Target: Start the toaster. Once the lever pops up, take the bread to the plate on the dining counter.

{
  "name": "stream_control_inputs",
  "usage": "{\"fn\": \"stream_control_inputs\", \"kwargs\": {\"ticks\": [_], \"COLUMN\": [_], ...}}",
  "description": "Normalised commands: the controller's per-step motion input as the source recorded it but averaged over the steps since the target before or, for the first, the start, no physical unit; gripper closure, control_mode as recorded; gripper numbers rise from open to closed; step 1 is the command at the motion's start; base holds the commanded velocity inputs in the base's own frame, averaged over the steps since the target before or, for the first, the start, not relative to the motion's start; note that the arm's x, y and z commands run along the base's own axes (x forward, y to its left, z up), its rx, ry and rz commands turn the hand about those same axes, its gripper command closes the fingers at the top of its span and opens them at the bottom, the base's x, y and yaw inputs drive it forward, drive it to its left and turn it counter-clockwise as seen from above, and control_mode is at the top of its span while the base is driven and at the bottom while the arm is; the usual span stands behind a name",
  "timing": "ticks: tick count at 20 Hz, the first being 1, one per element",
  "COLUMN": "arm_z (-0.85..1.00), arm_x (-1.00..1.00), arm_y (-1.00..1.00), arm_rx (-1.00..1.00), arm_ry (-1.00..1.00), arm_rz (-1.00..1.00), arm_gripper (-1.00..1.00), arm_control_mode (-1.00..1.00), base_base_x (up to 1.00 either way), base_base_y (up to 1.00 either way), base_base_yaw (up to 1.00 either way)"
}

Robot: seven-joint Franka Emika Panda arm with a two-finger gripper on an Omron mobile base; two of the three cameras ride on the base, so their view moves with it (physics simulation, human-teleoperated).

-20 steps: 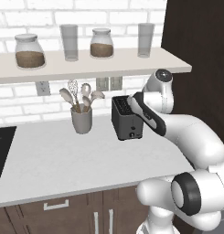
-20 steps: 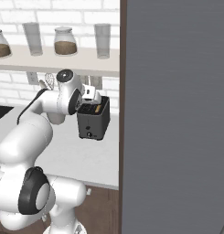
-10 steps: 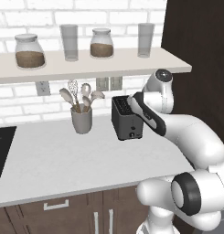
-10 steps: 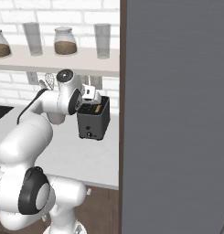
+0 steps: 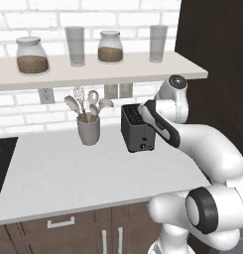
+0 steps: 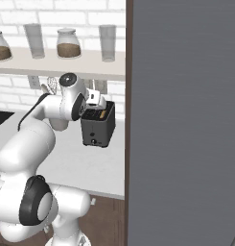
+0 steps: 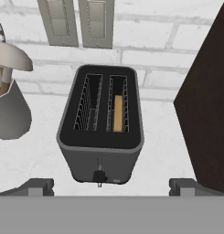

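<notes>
The small dark grey-black boxy two-slot toaster [image 7: 100,125] stands at the centre of the hand view on the pale grey-white bench [image 5: 68,173], the tan-brown bread slice [image 7: 118,114] sunk in its right-hand slot. The pincer [image 7: 111,186] hangs above its front, fingers [image 7: 38,186] spread wide at the frame's bottom corners, holding nothing. A grey utensil crock [image 5: 88,130] stands left of the toaster in the left base view.

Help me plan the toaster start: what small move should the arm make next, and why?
Probably hold the gripper still above the toaster and wait for the lever to pop up. The fingers are spread and hover above it, the bread sits in the right slot, and the lever looks pressed down.
</notes>
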Motion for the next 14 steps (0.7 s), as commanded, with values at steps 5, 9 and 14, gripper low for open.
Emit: {"fn": "stream_control_inputs", "kwargs": {"ticks": [5,9,14], "arm_z": [0.0,0.0,0.0], "arm_x": [0.0,0.0,0.0], "arm_y": [0.0,0.0,0.0], "arm_rx": [0.0,0.0,0.0], "arm_ry": [0.0,0.0,0.0], "arm_rz": [0.0,0.0,0.0], "arm_gripper": [-1.0,-1.0,-1.0], "arm_control_mode": [-1.0,-1.0,-1.0], "base_base_x": [0.0,0.0,0.0], "base_base_y": [0.0,0.0,0.0], "base_base_yaw": [0.0,0.0,0.0]}}
